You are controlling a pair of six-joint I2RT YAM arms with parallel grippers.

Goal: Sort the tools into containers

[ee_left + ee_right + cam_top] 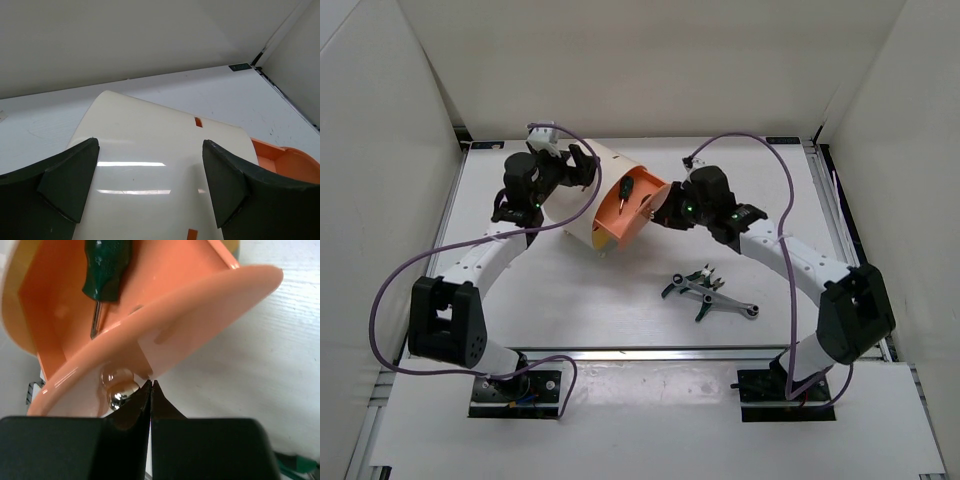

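Note:
The cream drum cabinet [582,195] lies tilted at mid table, its peach-orange face [620,225] towards the right arm. One orange drawer [55,315] stands pulled out, with a green-handled screwdriver [106,267] inside; the screwdriver also shows in the top view [626,190]. My right gripper [151,384] is shut and empty, its tips against the drawer front's lower edge, beside the shiny metal knob [120,394]. My left gripper [150,175] is open, its fingers [70,182] straddling the drum's curved cream wall [150,140]. Green-handled pliers [682,286] and a silver wrench [732,304] lie on the table.
White walls enclose the table at the back and both sides. The loose tools sit in a small pile in front of the right arm's forearm. A green handle tip [300,463] shows at the right wrist view's bottom right corner. Purple cables loop over both arms.

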